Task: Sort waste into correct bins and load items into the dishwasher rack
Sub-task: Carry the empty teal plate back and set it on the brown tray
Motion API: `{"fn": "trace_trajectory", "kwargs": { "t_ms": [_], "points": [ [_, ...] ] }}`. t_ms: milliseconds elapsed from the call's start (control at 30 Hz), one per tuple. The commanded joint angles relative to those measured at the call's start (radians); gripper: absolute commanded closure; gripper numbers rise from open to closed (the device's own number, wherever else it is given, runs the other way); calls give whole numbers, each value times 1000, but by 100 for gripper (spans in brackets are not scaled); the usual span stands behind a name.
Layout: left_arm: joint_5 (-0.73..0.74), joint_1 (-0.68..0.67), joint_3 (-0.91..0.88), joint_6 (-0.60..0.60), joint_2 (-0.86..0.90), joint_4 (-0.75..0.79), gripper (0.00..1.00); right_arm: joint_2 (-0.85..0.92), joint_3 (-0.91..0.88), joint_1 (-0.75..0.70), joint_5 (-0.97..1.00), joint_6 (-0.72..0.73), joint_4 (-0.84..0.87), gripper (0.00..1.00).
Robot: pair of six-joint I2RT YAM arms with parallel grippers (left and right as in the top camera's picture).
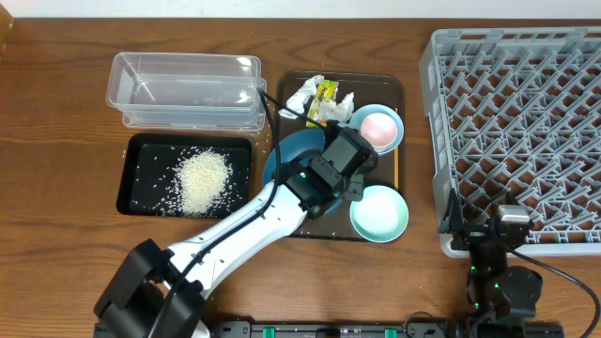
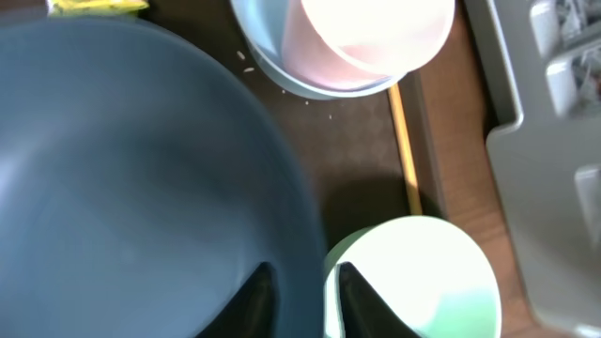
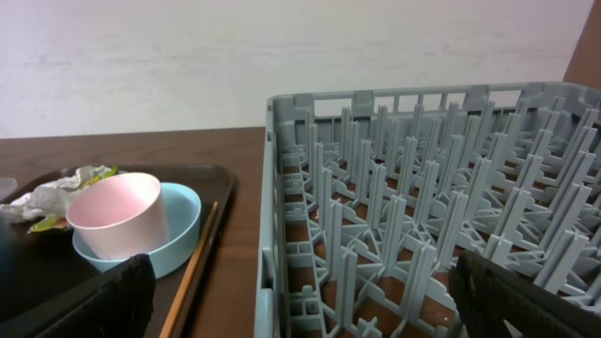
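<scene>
— The left fingers (image 2: 255, 300), dark and pointed, how do they stand?
— A little parted, with the smooth rim of the round dark-blue dish (image 2: 141, 188) between them. A glossy mint-green bowl (image 2: 423, 282) is just beside.
— And overhead?
— Loose rice (image 1: 202, 180) is heaped in the shallow black tray (image 1: 131, 150). The grey lattice rack (image 1: 434, 141) sits on the wooden desk (image 1: 56, 188), at the right.
— The right wrist?
— The right fingers (image 3: 103, 305) are wide apart and grasp nothing, before the rack's wall.

No writing is readable, even on the snack wrapper (image 1: 326, 91).
</scene>
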Motion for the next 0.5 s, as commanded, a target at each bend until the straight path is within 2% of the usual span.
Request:
{"fn": "trace_trajectory", "kwargs": {
  "t_ms": [0,133,233,367,467],
  "points": [
    [6,-2,5,4,6,-13,63,-2,-1,-5,-3,-12,-4,1],
    [6,-2,7,30,-1,-22,55,-2,-1,-5,-3,-12,-4,1],
    [6,3,31,121,-28,-40,44,-2,-1,-5,-3,-12,-4,1],
    [5,42,121,272,-64,-119,34,-2,-1,-5,-3,-12,-4,1],
    [6,106,238,293,-61,-220,28,-2,-1,-5,-3,-12,-4,1]
  ]
}}
